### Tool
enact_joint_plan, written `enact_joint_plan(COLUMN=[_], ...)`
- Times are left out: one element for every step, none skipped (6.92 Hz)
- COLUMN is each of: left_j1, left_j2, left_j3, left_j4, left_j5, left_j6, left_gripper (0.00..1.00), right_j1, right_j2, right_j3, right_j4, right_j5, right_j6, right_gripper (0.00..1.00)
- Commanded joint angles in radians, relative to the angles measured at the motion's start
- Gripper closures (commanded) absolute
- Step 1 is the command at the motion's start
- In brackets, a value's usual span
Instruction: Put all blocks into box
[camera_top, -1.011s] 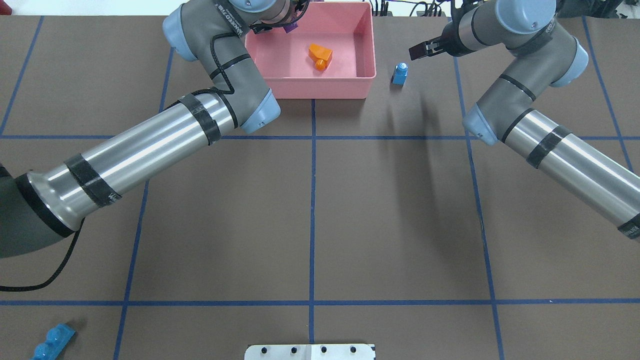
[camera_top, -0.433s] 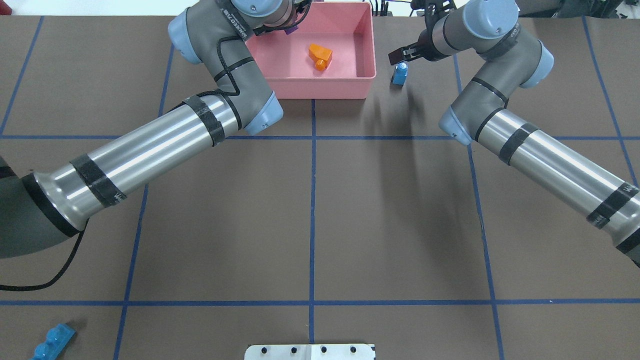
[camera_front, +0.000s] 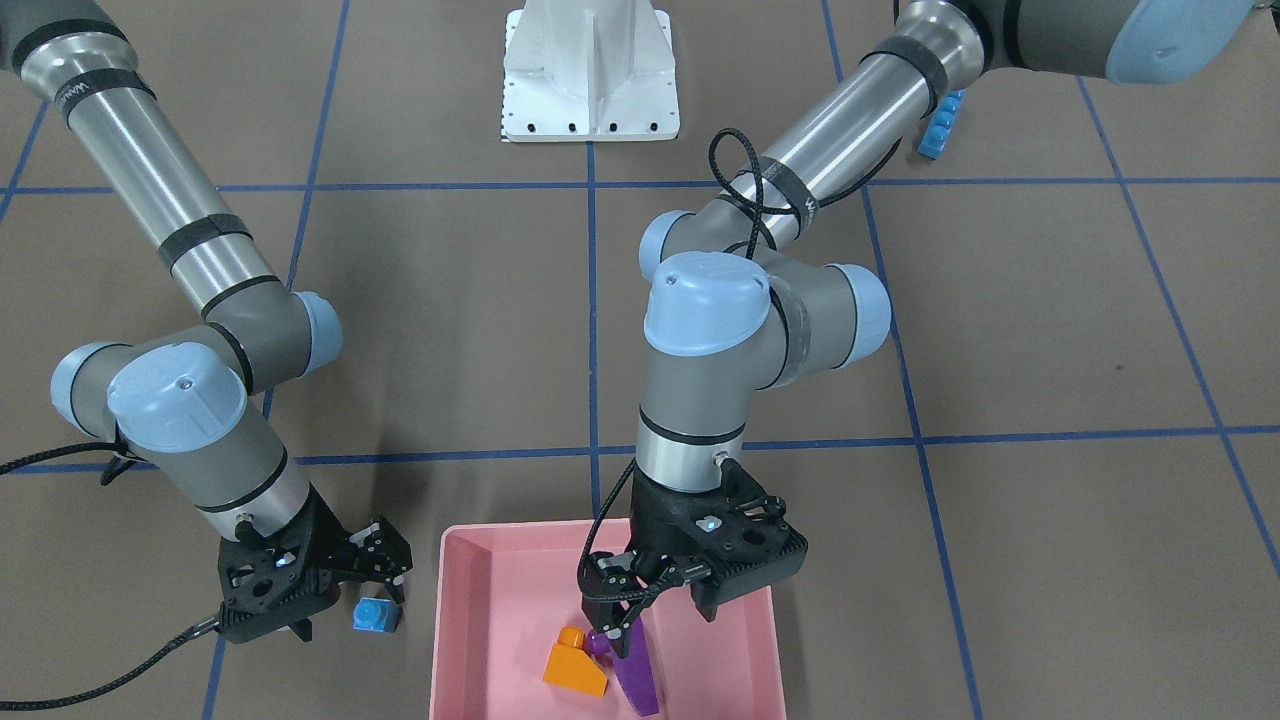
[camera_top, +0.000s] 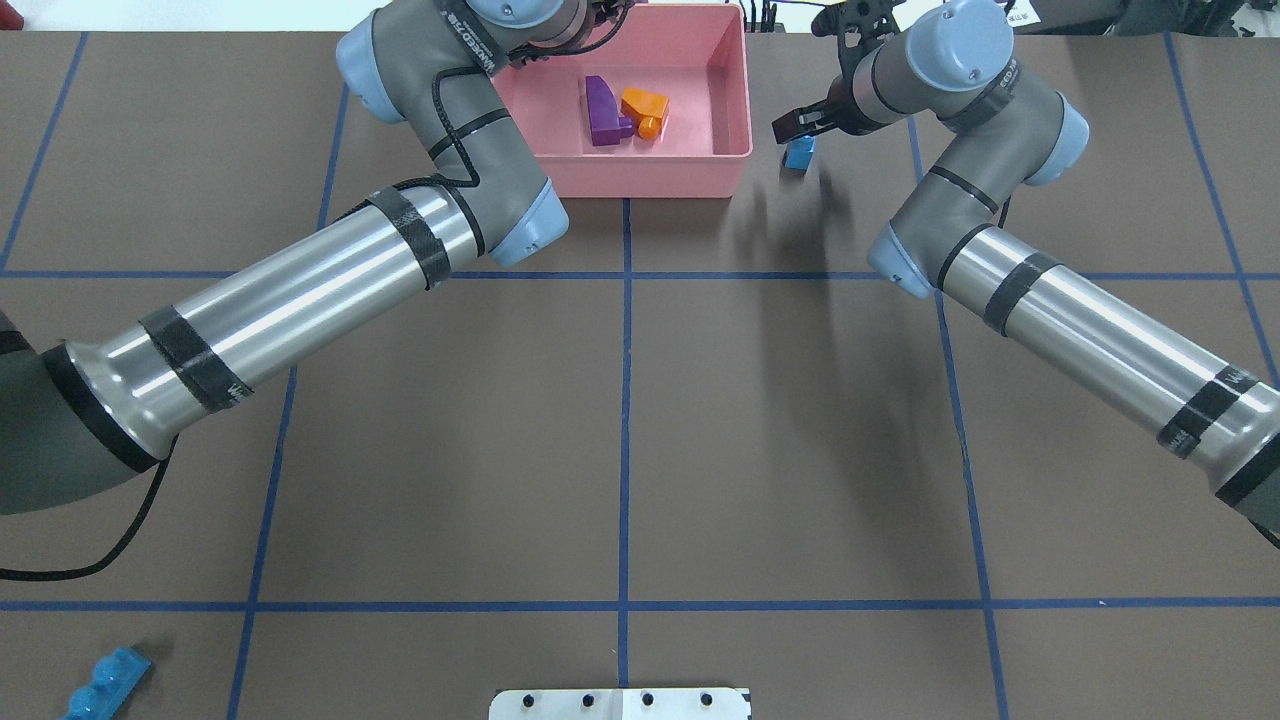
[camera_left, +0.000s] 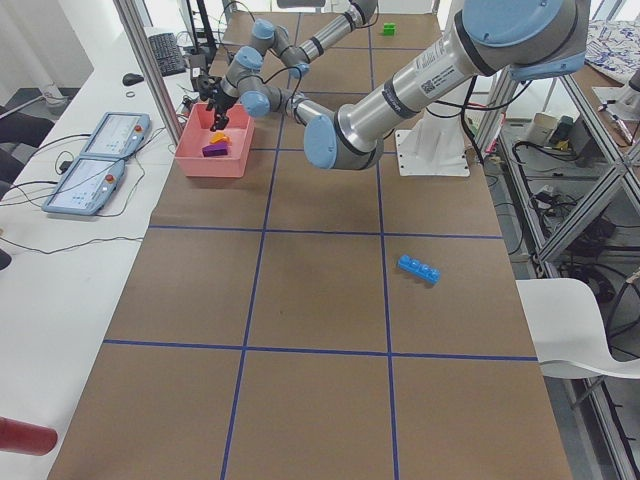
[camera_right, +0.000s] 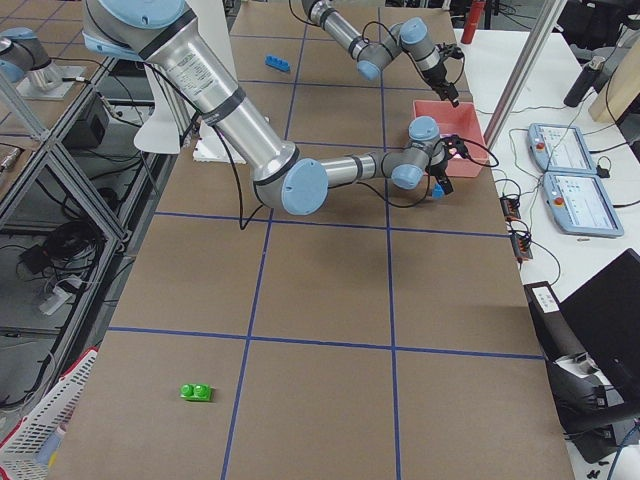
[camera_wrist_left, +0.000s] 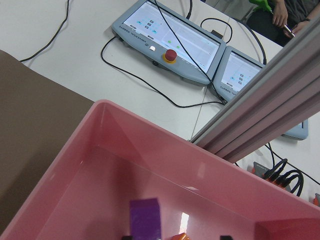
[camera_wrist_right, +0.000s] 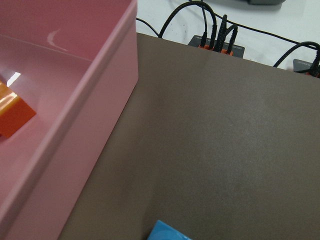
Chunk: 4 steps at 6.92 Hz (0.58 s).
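The pink box (camera_top: 640, 170) stands at the table's far middle. The orange sloped brick (camera_top: 645, 110) and the purple sloped brick (camera_top: 601, 110) lie inside it, side by side. My left gripper (camera_front: 625, 612) hangs open just above the purple brick (camera_front: 635, 678), which also shows in the left wrist view (camera_wrist_left: 145, 220). The small blue cube (camera_top: 798, 153) stands on the table right of the box. My right gripper (camera_front: 345, 600) is open, low beside and over the cube (camera_front: 377, 614). The long blue bar (camera_top: 105, 682) lies at the near left. The green brick (camera_right: 196, 392) lies far to my right.
A white metal base (camera_top: 620, 703) sits at the table's near edge, in the middle. Control tablets (camera_wrist_left: 170, 40) and cables lie on the white bench beyond the box. Blue tape lines cross the brown table (camera_top: 620, 420).
The left gripper has let go of the purple brick, which now lies in the box beside the orange one. The right gripper has moved left and down to the small blue cube.
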Motion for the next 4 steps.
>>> enact_joint_plan(left_j1=[-0.004, -0.003, -0.004, -0.004], left_j2=[0.0, 0.0, 0.0, 0.0], left_j3=[-0.02, -0.025, -0.025, -0.031], left_j4=[0.001, 0.004, 0.004, 0.006], left_j5=[-0.001, 0.0, -0.001, -0.001], left_j6=[0.007, 0.008, 0.008, 0.008], left_gripper=[0.0, 0.0, 0.0, 0.0], right_j1=[-0.011, -0.021, -0.029, -0.029], right_j2=[0.004, 0.036, 0.069, 0.071], right_j3=[-0.021, -0.061, -0.102, -0.112], right_j4=[0.0, -0.002, -0.002, 0.0], right_j5=[-0.013, -0.028, -0.041, -0.041], right_j6=[0.001, 0.001, 0.001, 0.0], right_gripper=[0.02, 0.02, 0.02, 0.04])
